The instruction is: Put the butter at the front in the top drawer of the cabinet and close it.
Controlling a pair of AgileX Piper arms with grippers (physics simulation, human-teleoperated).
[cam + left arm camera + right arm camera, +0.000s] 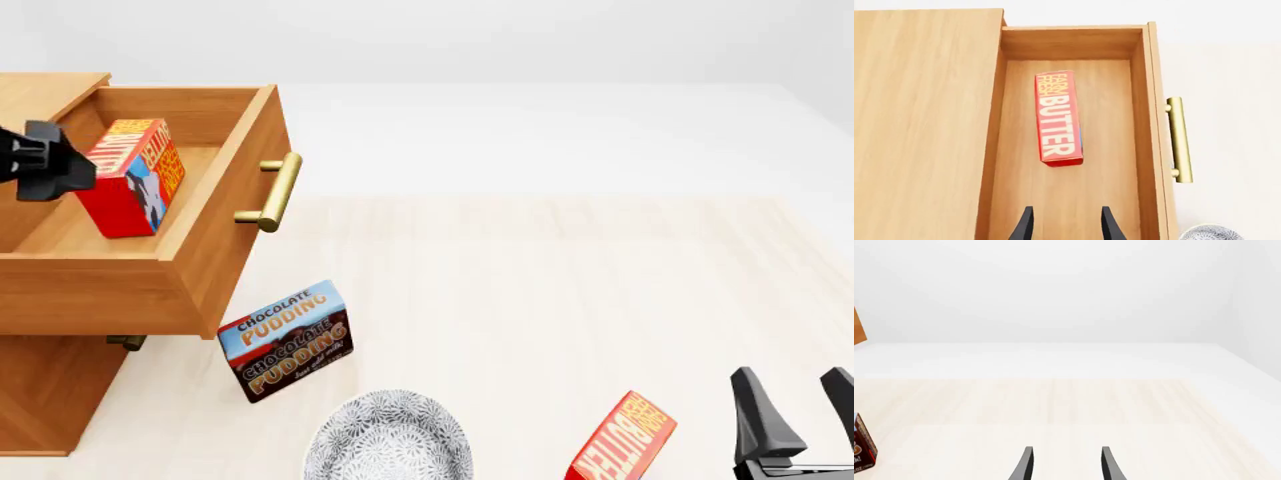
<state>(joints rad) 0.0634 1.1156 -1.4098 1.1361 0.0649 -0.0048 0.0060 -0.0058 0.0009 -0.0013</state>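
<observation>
One butter carton [1058,118] [131,178], red with an orange-yellow face, rests on the floor of the top drawer [1147,125] [227,230], which is pulled out of the cabinet [921,125] [54,390]. My left gripper [1066,225] [74,172] hovers over the drawer just short of that carton, open and holding nothing. A second, identical butter carton [621,440] stands on the table at the near edge. Just to its right my right gripper [797,400] [1066,465] is open and empty.
The drawer's brass bar handle [1179,140] [274,190] sticks out toward the table's middle. A blue-and-brown Chocolate Pudding box [284,340] [862,447] stands below the drawer front. A grey patterned plate [390,440] [1211,232] lies at the near edge.
</observation>
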